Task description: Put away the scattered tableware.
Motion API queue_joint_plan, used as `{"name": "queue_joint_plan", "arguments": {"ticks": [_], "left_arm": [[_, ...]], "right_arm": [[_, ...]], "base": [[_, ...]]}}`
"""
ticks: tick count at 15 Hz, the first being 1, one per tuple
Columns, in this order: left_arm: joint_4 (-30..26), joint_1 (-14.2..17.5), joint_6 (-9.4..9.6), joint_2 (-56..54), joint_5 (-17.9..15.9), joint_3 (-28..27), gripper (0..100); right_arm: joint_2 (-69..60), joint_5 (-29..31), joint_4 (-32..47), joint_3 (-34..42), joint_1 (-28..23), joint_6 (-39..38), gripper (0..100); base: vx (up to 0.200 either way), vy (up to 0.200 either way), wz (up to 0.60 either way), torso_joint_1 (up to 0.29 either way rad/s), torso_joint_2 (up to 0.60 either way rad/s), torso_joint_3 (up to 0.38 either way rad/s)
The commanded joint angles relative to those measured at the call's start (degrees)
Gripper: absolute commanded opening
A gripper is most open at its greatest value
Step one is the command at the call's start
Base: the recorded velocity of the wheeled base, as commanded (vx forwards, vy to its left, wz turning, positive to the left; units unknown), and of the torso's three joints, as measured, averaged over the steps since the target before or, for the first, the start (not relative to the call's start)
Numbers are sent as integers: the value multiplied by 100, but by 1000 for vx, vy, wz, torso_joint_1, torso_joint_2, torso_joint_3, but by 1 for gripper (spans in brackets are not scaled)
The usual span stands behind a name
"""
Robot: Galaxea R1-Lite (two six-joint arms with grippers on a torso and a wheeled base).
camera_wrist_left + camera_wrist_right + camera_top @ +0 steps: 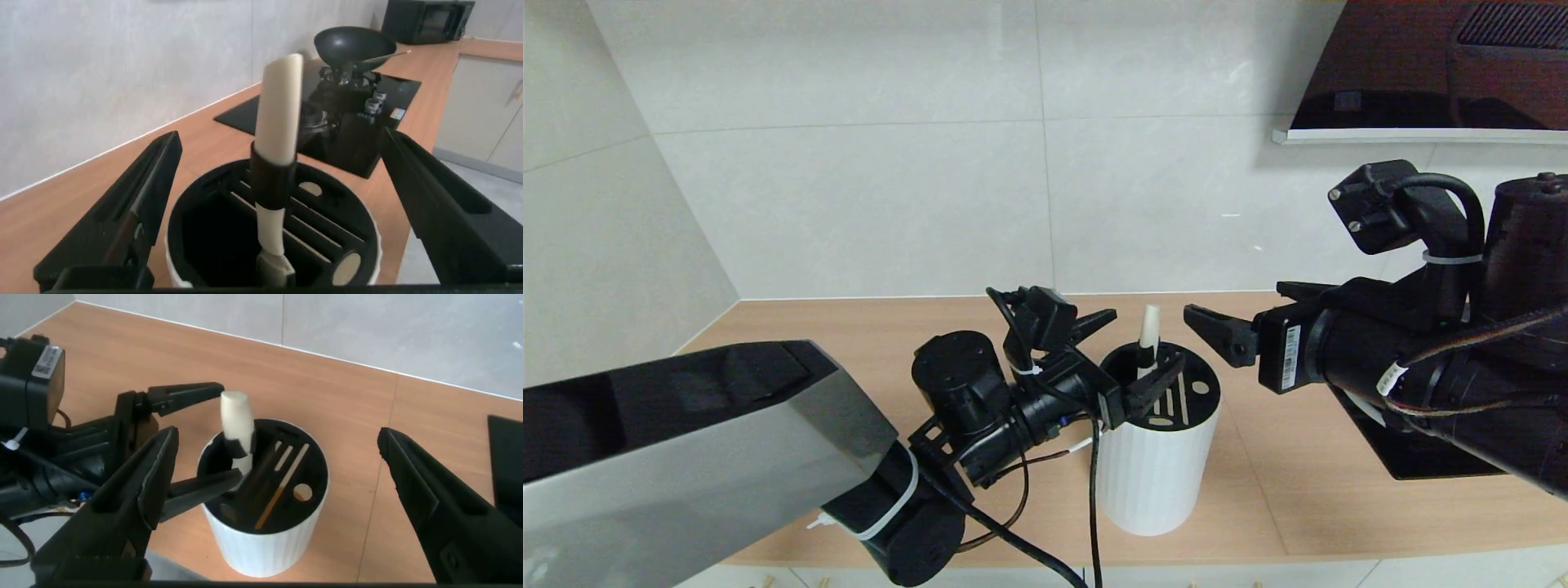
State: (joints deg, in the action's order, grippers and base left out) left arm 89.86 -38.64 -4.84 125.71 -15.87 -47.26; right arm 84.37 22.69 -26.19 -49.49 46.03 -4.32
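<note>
Utensil (1149, 327) upright in holder (1156, 465), near the counter's (849, 327) front edge; both grippers spread wide.

Item: white ribbed cylindrical holder with black slotted top, standing on the wooden counter close to its front edge, well apart from the back edge. One utensil, with a cream handle and a dark band, stands upright in the large opening on the holder's left side, handle end above the rim. Left gripper (1146, 336): over the holder's top, jaws wide, one on each side of the handle, neither touching it. Right gripper (1232, 296): above the counter just beside the holder, on the side toward the right edge, jaws wide, holding nothing. Black cooktop (1421, 457) set in the counter toward the right edge; dark pan (355, 45) on it.
</note>
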Motion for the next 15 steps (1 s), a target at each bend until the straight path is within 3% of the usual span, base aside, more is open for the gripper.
{"name": "queue_joint_plan", "arguments": {"ticks": [1,4,6,9,12,15], "left_arm": [[14,-20,-8,-222,14,51,100],[14,-20,-202,-1101,190,235,100],[14,32,-500,-2059,330,692,100],[-161,437,-527,-3123,322,1105,100],[-399,718,-527,-3773,313,1430,100],[-408,815,-500,-4608,418,2520,100]], "right_arm": [[-17,-1,-1,1,-6,1,100],[-105,-1,-9,10,-191,1,100],[-281,-10,-27,1,-543,1,100],[-632,25,-27,256,-754,-43,100],[-1476,34,-36,1346,-1000,1,100],[-3058,8,-1,2444,-2028,1,100]], "base": [[0,0,0,0,0,0],[0,0,0,0,0,0],[0,0,0,0,0,0],[0,0,0,0,0,0],[0,0,0,0,0,0],[0,0,0,0,0,0]]}}
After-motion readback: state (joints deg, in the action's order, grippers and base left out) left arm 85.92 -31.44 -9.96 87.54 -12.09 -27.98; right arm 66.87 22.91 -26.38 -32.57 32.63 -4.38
